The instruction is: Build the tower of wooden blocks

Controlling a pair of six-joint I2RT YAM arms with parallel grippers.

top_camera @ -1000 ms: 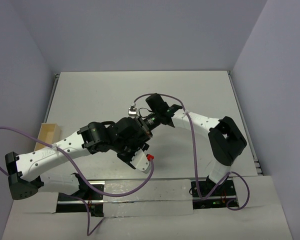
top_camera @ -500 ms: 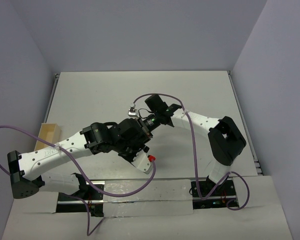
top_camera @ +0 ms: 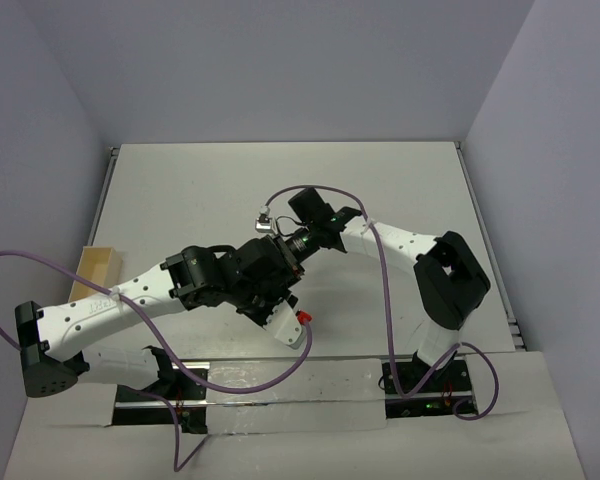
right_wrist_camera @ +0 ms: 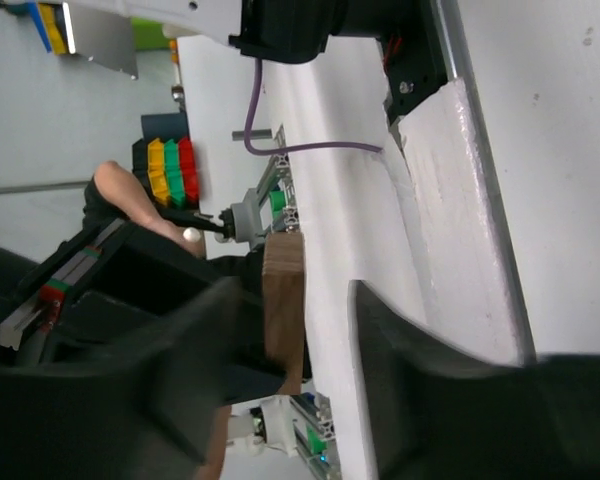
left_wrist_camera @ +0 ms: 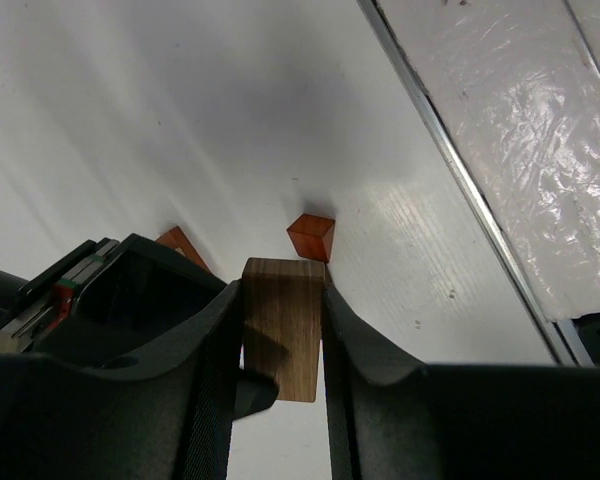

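Wedge [left_wrist_camera: 311, 238] beyond block [left_wrist_camera: 283, 330] in left pincer [left_wrist_camera: 283, 292], wrist-only.

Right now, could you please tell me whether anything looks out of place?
Nothing is spilled or damaged. One oddity: the tan block has the left end effector shut on it while the right end effector stands open around it. A reddish block and a reddish piece lie apart on the table, unstacked.

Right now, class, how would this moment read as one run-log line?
left jaws: shut on tan block | right jaws: open around same block | reddish block: loose on table, unstacked
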